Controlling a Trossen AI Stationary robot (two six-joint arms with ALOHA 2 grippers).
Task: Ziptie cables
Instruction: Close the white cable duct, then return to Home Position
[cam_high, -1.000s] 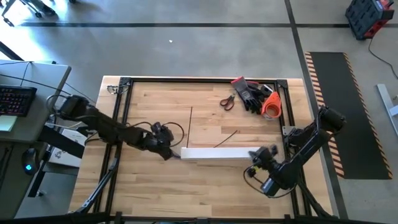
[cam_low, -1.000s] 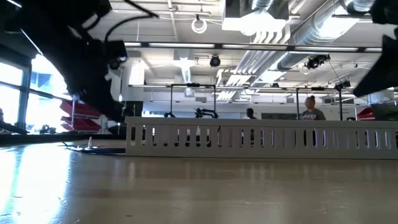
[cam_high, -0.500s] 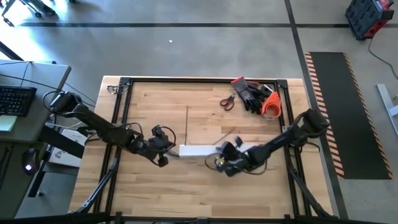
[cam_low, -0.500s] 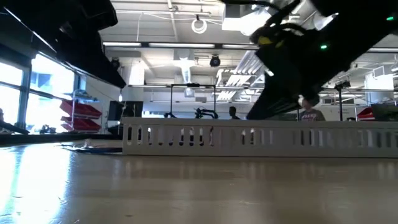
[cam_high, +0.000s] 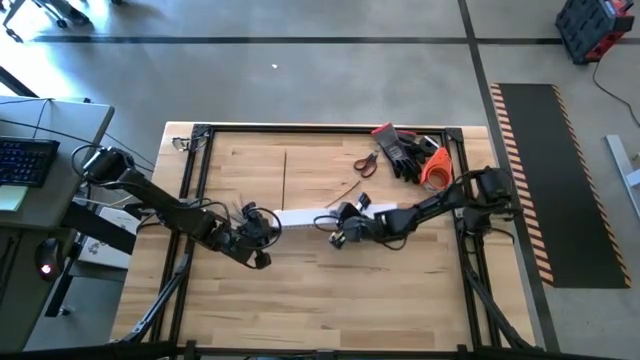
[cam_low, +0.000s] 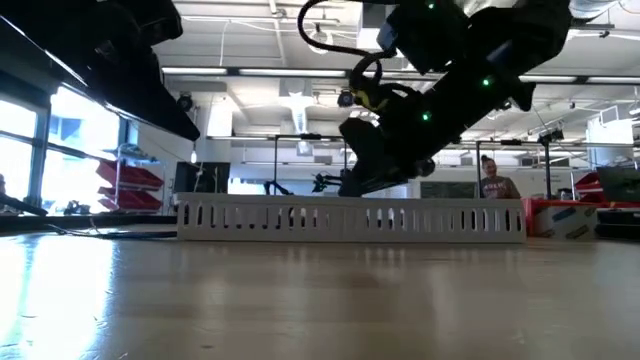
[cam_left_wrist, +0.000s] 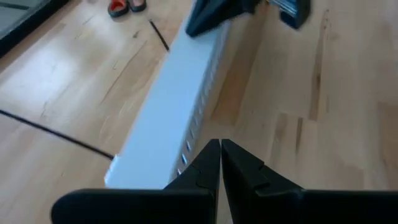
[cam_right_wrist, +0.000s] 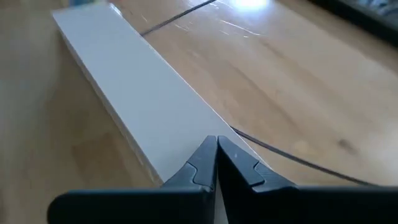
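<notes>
A white slotted channel (cam_high: 350, 215) lies across the table's middle on its base. One thin dark cable (cam_high: 284, 178) runs over the wood from the channel's left end toward the far edge. A shorter one (cam_high: 345, 188) lies just beyond the channel. My left gripper (cam_high: 268, 228) is shut at the channel's left end (cam_left_wrist: 155, 124), raised a little. I cannot tell whether it touches the channel. My right gripper (cam_high: 328, 224) is shut over the channel's flat top (cam_right_wrist: 124, 74), left of its middle. My right gripper sets its shut fingertips (cam_right_wrist: 208, 152) on the channel's flat top face (cam_right_wrist: 186, 124), left of the channel's middle. The fingers slant down from the table's right side and lie along the channel. The channel stays flat on the table.
At the far right lie red-handled scissors (cam_high: 365, 163), dark gloves (cam_high: 405, 150) and an orange object (cam_high: 435, 170). A black frame (cam_high: 200, 130) rims the table. Bare wood lies on the near side of the channel.
My right gripper has swung from the channel's right end toward the left and far side, rolling as it went, onto the channel. The channel has slid toward the far edge, and the long cable at its left end has gone with it. My left gripper has risen slightly.
</notes>
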